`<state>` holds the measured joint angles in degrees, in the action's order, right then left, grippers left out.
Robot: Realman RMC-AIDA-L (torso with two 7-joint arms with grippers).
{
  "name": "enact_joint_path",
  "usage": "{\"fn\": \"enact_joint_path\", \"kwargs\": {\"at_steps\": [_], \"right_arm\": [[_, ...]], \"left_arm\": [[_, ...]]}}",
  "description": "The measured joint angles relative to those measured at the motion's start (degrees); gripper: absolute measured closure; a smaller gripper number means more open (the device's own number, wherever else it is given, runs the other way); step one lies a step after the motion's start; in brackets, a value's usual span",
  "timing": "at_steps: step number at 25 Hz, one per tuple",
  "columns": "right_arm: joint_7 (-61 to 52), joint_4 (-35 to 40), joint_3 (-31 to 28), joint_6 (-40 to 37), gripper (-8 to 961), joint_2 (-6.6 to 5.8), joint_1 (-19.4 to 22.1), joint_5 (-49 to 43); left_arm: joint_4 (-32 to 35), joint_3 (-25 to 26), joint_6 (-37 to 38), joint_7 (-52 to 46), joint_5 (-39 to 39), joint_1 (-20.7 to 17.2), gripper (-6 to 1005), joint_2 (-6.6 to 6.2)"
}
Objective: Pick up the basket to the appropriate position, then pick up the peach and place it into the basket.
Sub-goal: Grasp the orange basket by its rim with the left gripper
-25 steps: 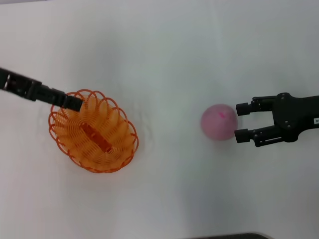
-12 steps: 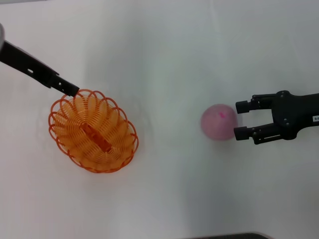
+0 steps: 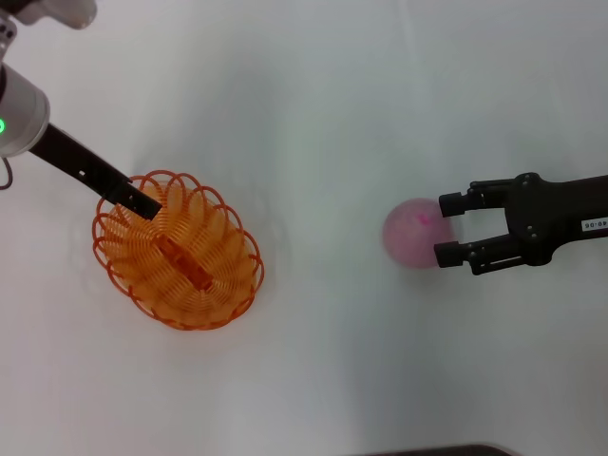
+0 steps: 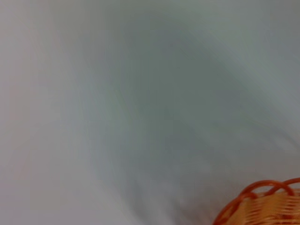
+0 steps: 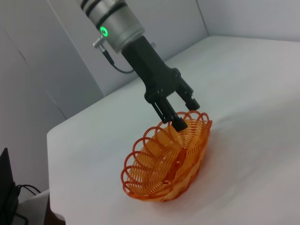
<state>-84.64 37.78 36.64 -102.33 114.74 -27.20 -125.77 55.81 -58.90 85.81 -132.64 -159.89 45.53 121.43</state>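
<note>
Peach (image 3: 415, 232) sits on the white worktop (image 3: 323, 104) toward its right edge, well apart from the orange basket (image 3: 178, 250), which rests toward the left edge. My right gripper (image 3: 454, 231) is at the peach from the right-edge side, fingers spread wide with both tips above its right edge, still clear of it. I judge this the grasp step: I want the fingers pushed further so the pads straddle the peach's widest part before closing, then a gentle squeeze, since a round ball can squirt out of a tip-only pinch. My left gripper (image 5: 180, 115) hovers at the basket's far-left rim; in the right wrist view its fingers look wide open and hold nothing.
</note>
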Motion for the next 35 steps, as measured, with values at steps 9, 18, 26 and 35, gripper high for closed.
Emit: {"fn": "enact_joint_path", "kwargs": {"at_steps": [9, 18, 26, 35], "right_arm": [[0.0, 0.01, -0.26, 0.44, 70, 0.61, -0.04, 0.0], [-0.18, 0.01, 0.01, 2.36, 70, 1.11, -0.11, 0.0], [-0.18, 0.01, 0.19, 2.68, 70, 1.48, -0.14, 0.0], [-0.17, 0.01, 0.28, 2.87, 70, 1.54, -0.14, 0.0]], "left_arm": [[-2.46, -0.32, -1.91, -0.01, -0.56, 0.53, 216, -0.43], [-2.66, 0.19, -1.22, 0.43, 0.34, 0.77, 268, -0.74], [-3.48, 0.18, -2.36, 0.54, 0.28, 0.79, 739, -1.36], [-3.77, 0.18, -1.81, 0.67, 0.49, 0.96, 949, -1.46]]}}
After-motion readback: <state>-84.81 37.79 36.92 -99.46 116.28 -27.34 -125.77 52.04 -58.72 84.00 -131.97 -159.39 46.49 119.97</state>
